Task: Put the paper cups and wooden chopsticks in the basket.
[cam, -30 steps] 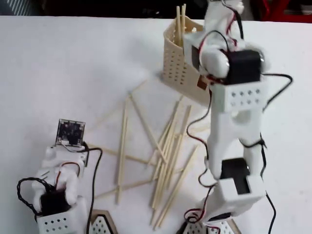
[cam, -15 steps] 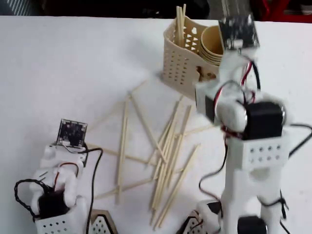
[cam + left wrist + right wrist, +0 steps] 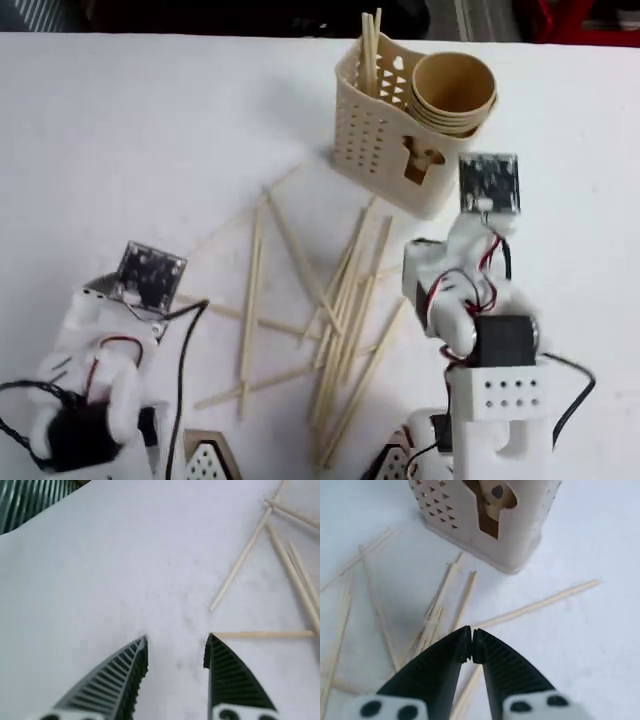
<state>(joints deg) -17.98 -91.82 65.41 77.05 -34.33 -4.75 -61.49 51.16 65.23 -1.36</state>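
Chopsticks (image 3: 535, 604) lie by the right claw (image 3: 471, 644), pressed together, empty (basket (image 3: 525, 530) just beyond); left claw (image 3: 176, 649) gapes wide, holding nothing.

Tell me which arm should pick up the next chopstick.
Probably left: the right gripper is shut, though it hangs over the loose chopsticks with the basket just ahead. The left gripper is open and sits at the pile's edge, though farther from the basket.

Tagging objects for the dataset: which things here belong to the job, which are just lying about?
Job: basket; paper cups stacked in it; chopsticks standing in it; loose chopsticks on the table.
Lying about: base plates by the arms; black cable.
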